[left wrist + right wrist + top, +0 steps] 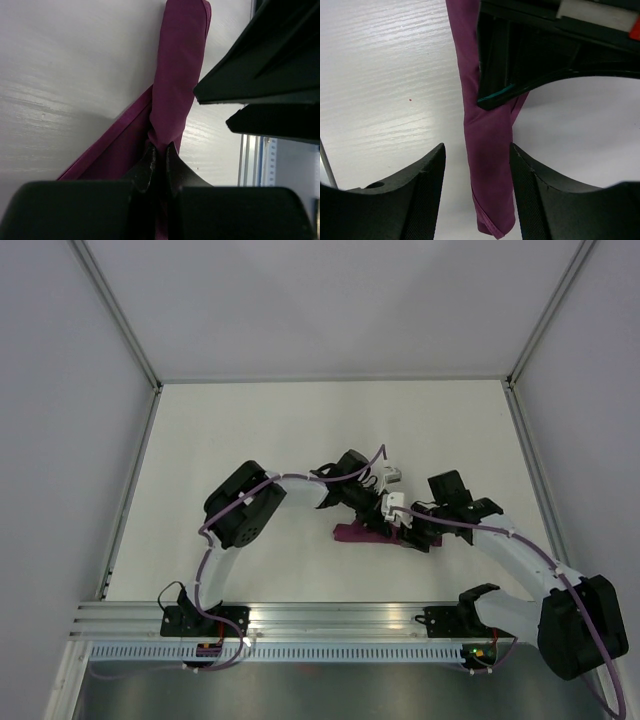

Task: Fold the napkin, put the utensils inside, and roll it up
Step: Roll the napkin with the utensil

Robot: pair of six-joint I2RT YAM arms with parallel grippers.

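White table (300, 430) from overhead, grey walls round it, and both arms lean in to meet near the middle. Between them lies the napkin (358, 533), rolled into a narrow purple strip on the tabletop. The left gripper (385, 508) and the right gripper (412, 532) crowd over its middle, too small from up here to read the jaws.

Over to the left wrist: the napkin (177, 75) runs away as a tight roll, a flatter flap trailing off lower left. The left gripper (159, 162) has its fingers pressed together, pinching the middle of the cloth.

Right wrist now: the right gripper (476, 150) stands spread, one finger either side of the napkin (487, 170), and the left gripper (520, 65) sits dark against the cloth at the top
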